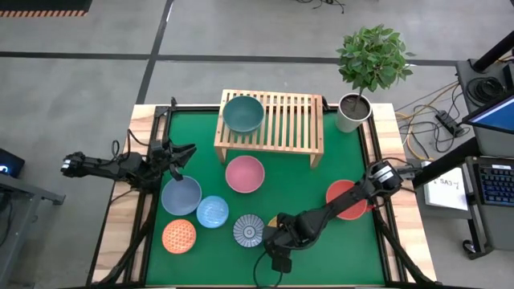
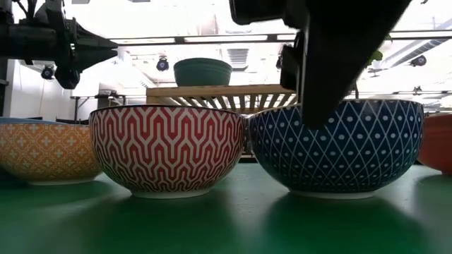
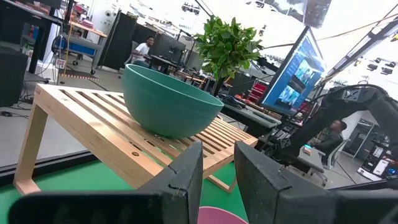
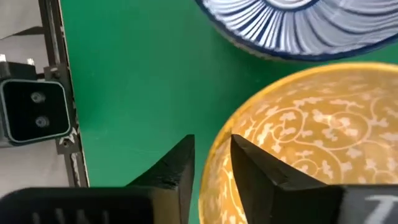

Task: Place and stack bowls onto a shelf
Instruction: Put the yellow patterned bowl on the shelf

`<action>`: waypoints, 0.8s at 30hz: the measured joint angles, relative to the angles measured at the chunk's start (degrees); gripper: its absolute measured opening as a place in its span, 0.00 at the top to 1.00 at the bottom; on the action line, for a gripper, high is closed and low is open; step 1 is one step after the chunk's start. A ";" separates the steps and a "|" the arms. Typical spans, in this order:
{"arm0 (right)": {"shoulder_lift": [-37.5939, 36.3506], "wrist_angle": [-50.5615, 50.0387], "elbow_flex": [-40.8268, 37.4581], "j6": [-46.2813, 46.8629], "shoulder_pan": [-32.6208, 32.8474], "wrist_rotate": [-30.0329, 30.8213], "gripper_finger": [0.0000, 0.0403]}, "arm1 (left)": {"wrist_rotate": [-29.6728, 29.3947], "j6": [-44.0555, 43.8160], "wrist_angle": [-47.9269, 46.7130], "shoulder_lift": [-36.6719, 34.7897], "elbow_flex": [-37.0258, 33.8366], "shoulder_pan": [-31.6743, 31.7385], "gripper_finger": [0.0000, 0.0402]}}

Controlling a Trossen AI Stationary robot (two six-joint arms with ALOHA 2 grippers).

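Note:
The light-wood shelf (image 1: 281,120) stands at the far side and bears a dark green bowl (image 1: 243,112) on its slats. Pink (image 1: 245,173), slate blue (image 1: 181,195), light blue (image 1: 213,211), orange (image 1: 179,236) and grey-white (image 1: 248,230) bowls sit on the green mat. The red bowl (image 1: 347,201) lies half under my right arm. My right gripper (image 4: 211,143) points steeply down, open, astride the near rim of the yellow bowl (image 4: 311,143). One finger is inside and one outside, with mat showing between the outer finger and the rim. My left gripper (image 3: 217,152) waits open at the left, holding nothing.
A white pot with a leafy plant (image 1: 353,111) stands right of the shelf. The low camera (image 4: 34,112) sits at the near table edge beside my right gripper. The grey-white bowl (image 4: 298,25) lies close beside the yellow one. Free mat lies at the near right.

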 joint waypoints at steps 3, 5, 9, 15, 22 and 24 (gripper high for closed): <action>0.00 1.42 -0.77 -0.62 -0.18 -1.45 0.85 | 0.00 0.00 0.00 0.00 0.00 0.00 0.81; -0.06 1.35 -0.77 -1.13 -0.30 -1.85 0.91 | 0.02 0.00 0.00 0.00 0.00 0.00 0.81; -2.00 1.12 -0.75 -1.90 -0.45 -1.71 0.96 | 0.02 0.00 0.02 0.00 0.00 0.00 0.81; -6.27 -8.31 -0.46 -1.23 -0.34 -2.01 0.97 | 0.02 0.00 0.20 -0.02 0.00 0.00 0.81; -12.17 -12.95 2.97 -6.18 -0.50 7.80 0.97 | 0.02 0.00 0.26 -0.02 0.00 0.00 0.81; -13.70 -14.77 4.32 -8.75 -0.78 12.41 0.97 | 0.02 0.02 0.28 -0.02 0.00 -0.01 0.81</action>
